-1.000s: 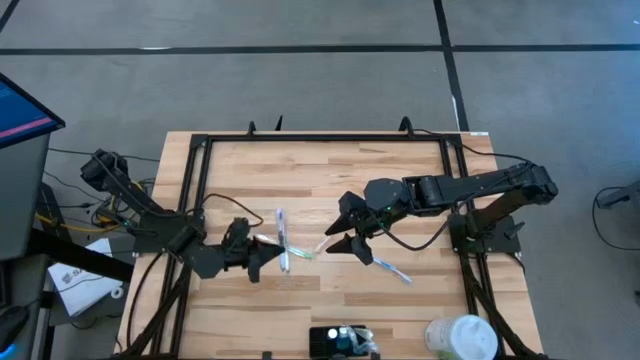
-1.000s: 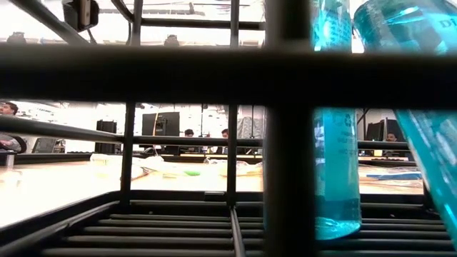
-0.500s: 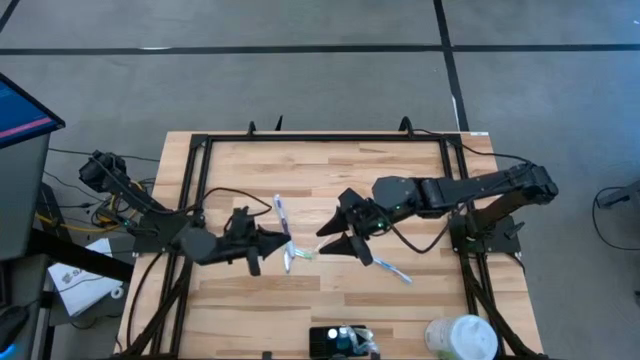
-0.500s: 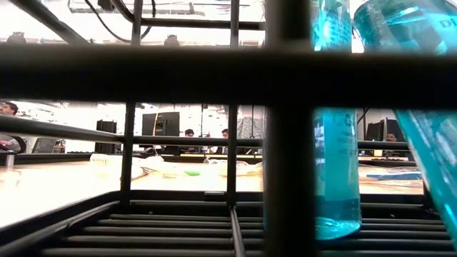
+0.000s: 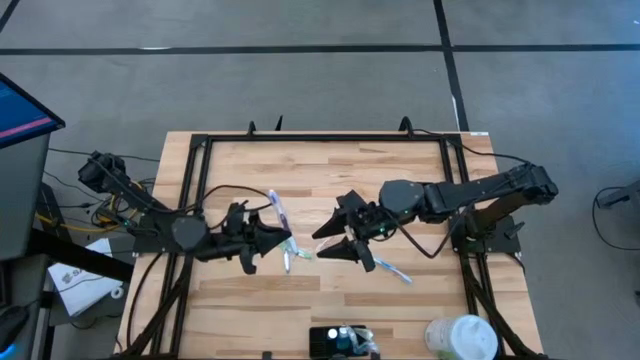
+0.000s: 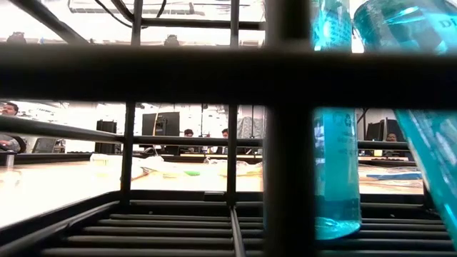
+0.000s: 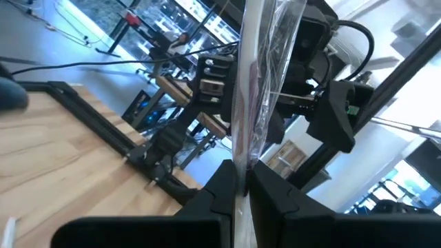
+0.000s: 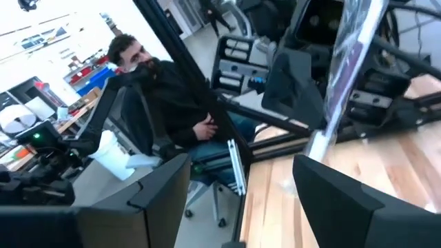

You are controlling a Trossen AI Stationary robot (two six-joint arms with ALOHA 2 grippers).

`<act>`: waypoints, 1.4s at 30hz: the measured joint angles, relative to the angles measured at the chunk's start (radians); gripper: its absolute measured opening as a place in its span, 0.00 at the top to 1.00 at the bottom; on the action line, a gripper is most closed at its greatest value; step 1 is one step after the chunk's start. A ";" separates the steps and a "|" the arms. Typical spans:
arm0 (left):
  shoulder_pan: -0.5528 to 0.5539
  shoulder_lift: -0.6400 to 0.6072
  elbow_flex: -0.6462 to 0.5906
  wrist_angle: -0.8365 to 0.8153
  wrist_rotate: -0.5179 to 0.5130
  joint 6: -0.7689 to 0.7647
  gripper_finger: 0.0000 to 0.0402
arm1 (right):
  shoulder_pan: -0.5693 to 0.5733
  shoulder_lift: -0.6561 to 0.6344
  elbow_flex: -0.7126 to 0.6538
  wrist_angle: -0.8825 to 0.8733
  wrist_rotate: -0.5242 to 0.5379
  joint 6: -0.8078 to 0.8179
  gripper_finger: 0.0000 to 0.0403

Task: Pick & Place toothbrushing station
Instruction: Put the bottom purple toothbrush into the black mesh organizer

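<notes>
On the pale butcher-block table (image 5: 330,170), framed by black rails, sits the toothbrushing station (image 5: 340,340) at the near edge, midway between the arms, a low black holder with blue-green items in it. Just beside it toward the right corner, a white round container (image 5: 462,337). Near the table's middle, the left gripper (image 5: 283,240), clenched on a wrapped toothbrush (image 5: 277,209) that stands up out of its fingers (image 7: 220,189). Facing it from close by, the right gripper (image 5: 332,243), jaws spread wide and grasping nothing. Between the two, another packaged brush (image 5: 296,256) flat on the wood; a third (image 5: 393,270) beside the right arm. Smooth grey floor with dark lines around the table; a monitor corner (image 5: 20,105) at the left. Beyond the table, a bright workshop with benches, screens and seated people (image 6: 188,133), one in dark clothing (image 8: 162,96) close by.
</notes>
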 joint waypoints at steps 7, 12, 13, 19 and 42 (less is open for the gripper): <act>0.022 0.000 0.000 0.029 0.106 0.071 0.97 | 0.024 0.001 -0.042 0.107 0.114 -0.004 0.38; 0.038 0.000 0.000 0.043 0.152 0.074 0.97 | 0.048 0.002 -0.060 0.127 0.164 -0.003 0.38; 0.041 0.000 0.000 0.044 0.152 0.075 0.97 | 0.050 0.001 -0.065 0.126 0.164 -0.003 0.38; 0.062 0.000 0.000 0.047 0.187 0.075 0.97 | 0.080 0.002 -0.116 0.182 0.225 0.004 0.38; 0.088 0.128 0.094 0.080 0.290 0.066 0.97 | 0.122 0.092 -0.114 0.275 0.203 0.051 0.38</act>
